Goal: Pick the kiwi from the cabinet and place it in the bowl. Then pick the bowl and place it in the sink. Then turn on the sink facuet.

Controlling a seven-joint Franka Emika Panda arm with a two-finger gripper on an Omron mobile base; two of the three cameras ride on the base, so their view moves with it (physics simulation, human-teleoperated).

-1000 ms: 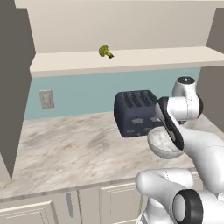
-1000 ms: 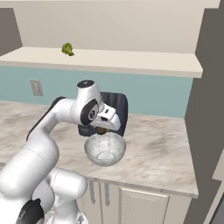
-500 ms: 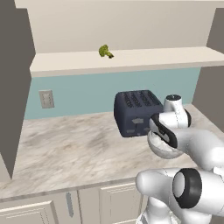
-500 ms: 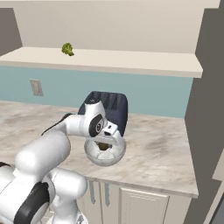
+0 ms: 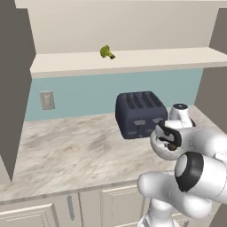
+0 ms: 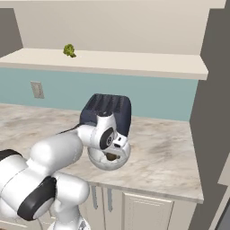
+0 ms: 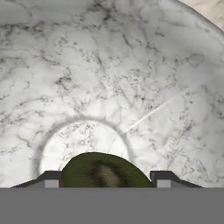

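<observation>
The marbled whitish-grey bowl [image 5: 160, 150] [image 6: 107, 161] stands on the counter just in front of the toaster. My gripper [image 5: 171, 139] [image 6: 115, 150] reaches down inside it. In the hand view the bowl's inner wall [image 7: 109, 78] spreads ahead, and the dark brown kiwi [image 7: 103, 171] sits between my two fingertips, low over the bowl's round bottom. The gripper [image 7: 105, 180] is shut on the kiwi. A bit of the kiwi [image 6: 110, 157] shows under the hand in the right base view. The cabinet's pale beige shelf [image 5: 146, 58] [image 6: 134, 65] runs above the counter.
A green broccoli floret [image 5: 105, 52] [image 6: 69, 50] lies on the shelf. A dark blue toaster [image 5: 138, 113] [image 6: 107, 107] stands right behind the bowl. A wall outlet [image 5: 46, 100] [image 6: 37, 89] is on the teal backsplash. Taupe side panels [image 5: 15, 88] [image 6: 213, 112] flank the counter.
The hand has come down from above the bowl's rim into the bowl, carrying the kiwi lower. The bowl and toaster have stayed in place.
</observation>
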